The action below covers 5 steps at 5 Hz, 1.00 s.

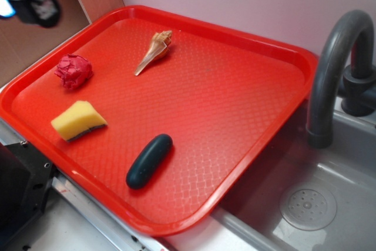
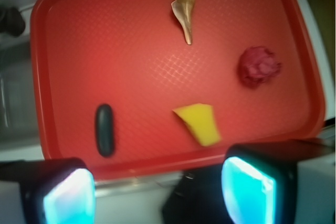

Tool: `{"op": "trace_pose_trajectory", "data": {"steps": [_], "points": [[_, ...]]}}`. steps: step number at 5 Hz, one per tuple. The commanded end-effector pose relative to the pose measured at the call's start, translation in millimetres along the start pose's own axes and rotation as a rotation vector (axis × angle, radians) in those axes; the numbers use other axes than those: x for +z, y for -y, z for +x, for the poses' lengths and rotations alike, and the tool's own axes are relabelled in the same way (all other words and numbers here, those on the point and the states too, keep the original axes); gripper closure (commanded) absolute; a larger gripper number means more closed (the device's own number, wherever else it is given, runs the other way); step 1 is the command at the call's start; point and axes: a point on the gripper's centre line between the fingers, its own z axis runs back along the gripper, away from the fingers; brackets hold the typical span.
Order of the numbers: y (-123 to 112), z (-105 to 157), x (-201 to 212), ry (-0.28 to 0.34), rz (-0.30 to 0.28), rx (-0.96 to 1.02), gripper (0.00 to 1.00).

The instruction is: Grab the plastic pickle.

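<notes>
Red tray sits beside a sink; the plastic pickle lies on its near part, just right of the yellow sponge wedge. Gripper hovers high with fingers apart and empty. In the wrist view the pickle sits above the left finger, well apart.

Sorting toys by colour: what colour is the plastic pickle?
Dark green, plain and smooth; the plastic pickle shows best in the exterior view.
</notes>
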Motion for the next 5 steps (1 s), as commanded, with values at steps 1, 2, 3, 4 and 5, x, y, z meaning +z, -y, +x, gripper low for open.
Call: {"op": "trace_pose_trajectory", "data": {"steps": [1, 2, 3, 4, 5], "points": [[37, 13, -65, -0.118, -0.093, -0.067, 0.00], [54, 4, -96, -0.162, -0.078, -0.171, 0.00], [64, -5, -115, -0.192, -0.058, -0.239, 0.00], [70, -10, -139, -0.212, -0.023, -0.278, 0.00], [68, -11, -160, -0.251, 0.052, -0.272, 0.00]]}}
